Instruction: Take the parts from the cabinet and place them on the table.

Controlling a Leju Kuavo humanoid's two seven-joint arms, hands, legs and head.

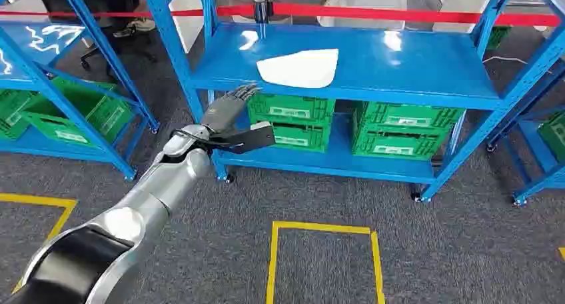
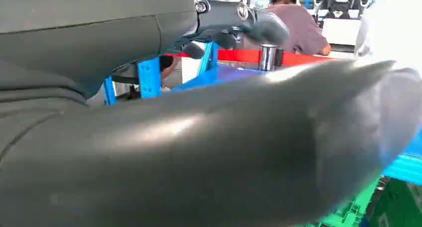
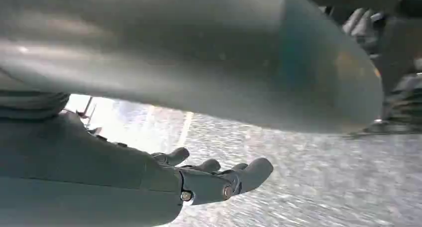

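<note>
- White part (image 1: 300,69) lies flat on our blue rack's (image 1: 413,84) top shelf, near the shelf's middle and toward its front edge, touching nothing else.
- We see our left hand (image 1: 230,121) raised in front of the rack's front-left post, below and to the left of the part and well apart from it; its fingers (image 1: 243,92) are spread and reach up toward the shelf's front edge, the thumb sticks out sideways, and it holds nothing.
- In the left wrist view the hand (image 2: 209,137) is a blurred grey mass close to the lens.
- Our right hand (image 3: 199,179) hangs over grey carpet (image 3: 308,187) in the right wrist view, fingers (image 3: 249,174) loosely curved and apart, with nothing in them.
- Green crates (image 1: 346,124) sit on the rack's lower shelf, under the part.
- A red tape (image 1: 400,13) runs along behind the rack's back edge, with a dark metal post (image 1: 261,9) near the back-left corner.
- Yellow lines (image 1: 323,247) mark the carpet in front of the rack.
- A person (image 2: 296,30) sits beyond the tape in the left wrist view.
</note>
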